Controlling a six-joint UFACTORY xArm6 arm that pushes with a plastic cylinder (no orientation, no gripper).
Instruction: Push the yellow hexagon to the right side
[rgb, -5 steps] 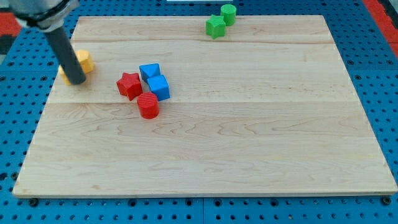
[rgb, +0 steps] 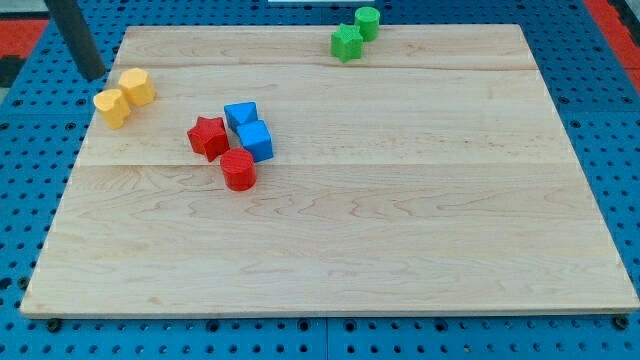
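Note:
Two yellow blocks sit at the board's left edge. The upper one (rgb: 137, 87) looks like the yellow hexagon; the lower one (rgb: 112, 107) touches it at its lower left and looks rounder. My tip (rgb: 92, 74) is at the view's top left, just off the board's left edge, up and to the left of both yellow blocks and apart from them.
A red star (rgb: 208, 136), a red cylinder (rgb: 238, 170) and two blue blocks (rgb: 240, 115) (rgb: 255, 141) cluster left of the board's middle. A green star-like block (rgb: 346, 43) and a green cylinder (rgb: 367, 21) sit at the top edge. The wooden board (rgb: 400, 220) lies on a blue pegboard.
My tip has moved up and to the left, off the yellow blocks, which it covered partly before. Both yellow blocks now show in full. The other blocks have not moved.

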